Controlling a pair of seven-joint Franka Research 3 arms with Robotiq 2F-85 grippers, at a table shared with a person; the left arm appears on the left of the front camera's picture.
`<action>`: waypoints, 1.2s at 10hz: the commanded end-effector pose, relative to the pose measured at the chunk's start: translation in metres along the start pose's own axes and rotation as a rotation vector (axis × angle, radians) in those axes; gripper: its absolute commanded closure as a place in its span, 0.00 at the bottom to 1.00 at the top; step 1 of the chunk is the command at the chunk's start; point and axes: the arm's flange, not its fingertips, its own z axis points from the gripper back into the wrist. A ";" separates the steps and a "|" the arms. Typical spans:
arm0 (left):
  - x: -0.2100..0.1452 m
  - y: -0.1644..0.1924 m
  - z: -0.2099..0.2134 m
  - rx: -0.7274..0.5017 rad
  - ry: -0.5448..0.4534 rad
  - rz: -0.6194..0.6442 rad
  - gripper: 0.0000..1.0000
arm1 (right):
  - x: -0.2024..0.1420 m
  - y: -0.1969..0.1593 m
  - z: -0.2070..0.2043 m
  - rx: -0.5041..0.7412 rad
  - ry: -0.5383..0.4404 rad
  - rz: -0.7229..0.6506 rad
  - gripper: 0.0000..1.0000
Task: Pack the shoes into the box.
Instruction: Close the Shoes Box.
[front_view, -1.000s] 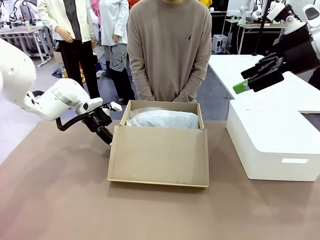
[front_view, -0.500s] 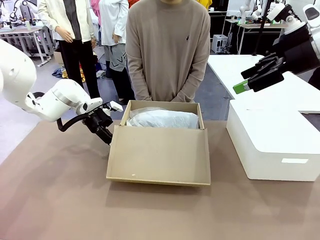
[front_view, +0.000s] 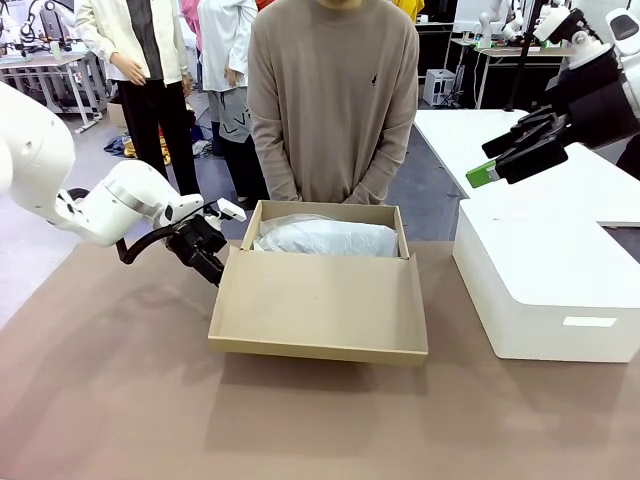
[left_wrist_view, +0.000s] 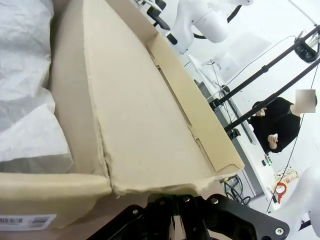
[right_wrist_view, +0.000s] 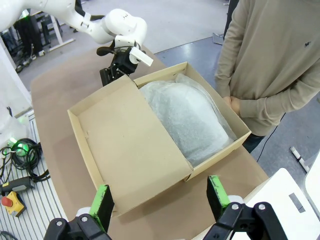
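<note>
The tan cardboard box (front_view: 330, 208) stands open mid-table, and white tissue paper (front_view: 325, 238) bulges inside it. The shoes are hidden. Its attached lid flap (front_view: 318, 305) slopes out toward me, off the table. My left gripper (front_view: 213, 266) is shut on the flap's left edge near the hinge. From the left wrist, the flap (left_wrist_view: 140, 125) runs away from my left gripper (left_wrist_view: 175, 202), with tissue (left_wrist_view: 25, 100) beside it. My right gripper (front_view: 486, 162) hangs open, high at the right. Seen from the right wrist, that gripper (right_wrist_view: 160, 197) hovers above the box (right_wrist_view: 220, 112), the flap (right_wrist_view: 125, 145) and the left gripper (right_wrist_view: 113, 74).
A larger white box (front_view: 545, 280) sits on the table right of the cardboard box. A person (front_view: 335, 100) stands at the far edge behind the box, hands together. The brown tabletop (front_view: 110, 390) is bare in front and to the left.
The lid flap has tilted up, its front edge rising off the table and coming toward me. My left gripper has risen slightly with it. The right arm has not moved.
</note>
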 end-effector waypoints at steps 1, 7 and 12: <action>0.007 -0.007 0.007 -0.024 -0.060 -0.045 1.00 | 0.000 -0.002 0.000 0.012 -0.018 0.011 0.00; 0.023 -0.030 0.019 -0.013 -0.194 -0.093 1.00 | 0.000 -0.002 0.000 0.012 -0.018 0.011 0.00; 0.044 -0.061 0.038 0.184 -0.316 -0.090 1.00 | 0.000 -0.002 0.000 0.012 -0.018 0.011 0.00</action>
